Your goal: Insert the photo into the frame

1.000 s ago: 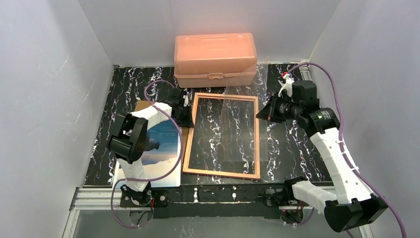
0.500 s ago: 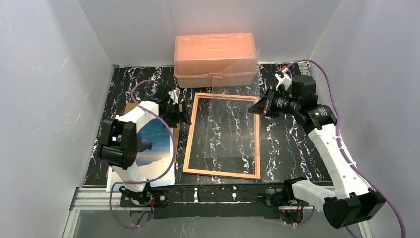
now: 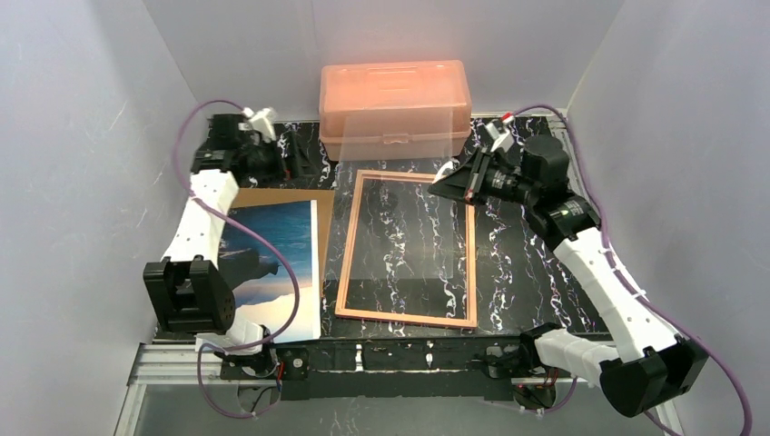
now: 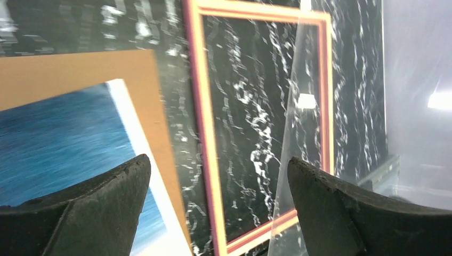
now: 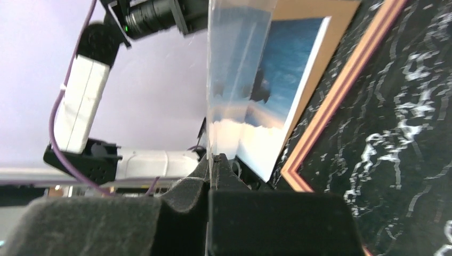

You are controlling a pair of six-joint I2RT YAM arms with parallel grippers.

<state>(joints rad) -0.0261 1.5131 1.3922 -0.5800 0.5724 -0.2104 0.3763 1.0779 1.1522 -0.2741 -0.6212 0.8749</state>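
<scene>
The pink-bordered frame (image 3: 474, 254) lies flat in the middle of the table, with the marble showing through its opening. The photo (image 3: 272, 259) of blue sea and sky lies to its left, face up on a brown backing board (image 3: 272, 194). My right gripper (image 3: 436, 189) hangs over the frame's far right corner, shut on a clear pane (image 5: 234, 64) that it holds tilted up off the frame. My left gripper (image 3: 298, 163) is at the back left, open and empty. In its wrist view, the left gripper (image 4: 218, 160) looks down on the photo (image 4: 64, 138), the frame (image 4: 205, 133) and the pane's edge (image 4: 298, 133).
A salmon-pink lidded box (image 3: 395, 104) stands at the back, just behind the frame. White walls close in the left, right and back sides. The arm bases sit on the rail at the near edge.
My left gripper has opened and drawn back from the frame's left edge to the far left corner, uncovering the photo. My right gripper has shifted left and back, still shut on the pane.
</scene>
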